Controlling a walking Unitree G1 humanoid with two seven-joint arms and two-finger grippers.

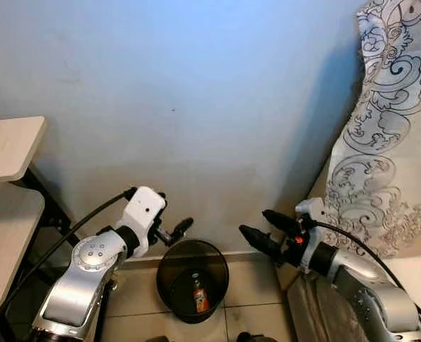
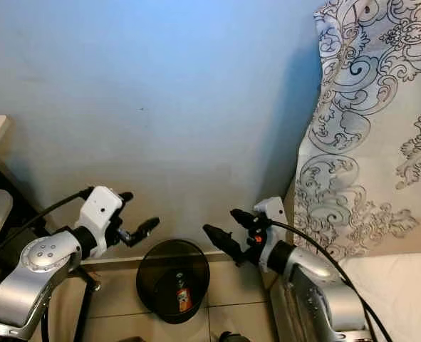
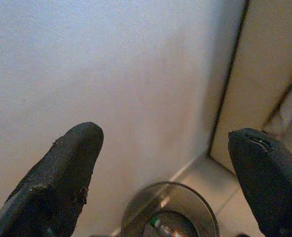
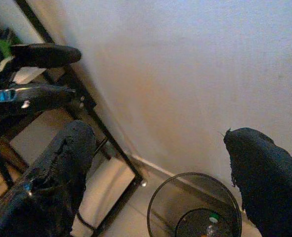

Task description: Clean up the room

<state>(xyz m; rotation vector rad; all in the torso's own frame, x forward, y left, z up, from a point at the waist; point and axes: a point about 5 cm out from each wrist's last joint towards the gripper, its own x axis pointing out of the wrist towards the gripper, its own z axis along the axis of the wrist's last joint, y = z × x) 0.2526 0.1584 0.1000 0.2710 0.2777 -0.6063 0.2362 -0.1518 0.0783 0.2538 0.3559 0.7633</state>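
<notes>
A round, dark, see-through waste bin point(image 1: 169, 274) stands on the tiled floor against the pale wall. A small bottle with a red label point(image 1: 198, 296) lies inside it. My left gripper point(image 1: 173, 219) hovers above the bin's left rim, open and holding nothing. My right gripper point(image 1: 260, 226) hangs above and to the right of the bin, also open and empty. Both wrist views look down past spread black fingers point(image 3: 62, 182) point(image 4: 57, 173) at the bin point(image 3: 136, 210) point(image 4: 155, 207).
A light wooden table point(image 1: 7, 146) on a black metal frame point(image 1: 50, 210) stands at the left. A patterned curtain point(image 1: 395, 142) hangs at the right, with a white surface point(image 1: 418, 274) below it. The blue-grey wall point(image 1: 196, 92) is straight ahead.
</notes>
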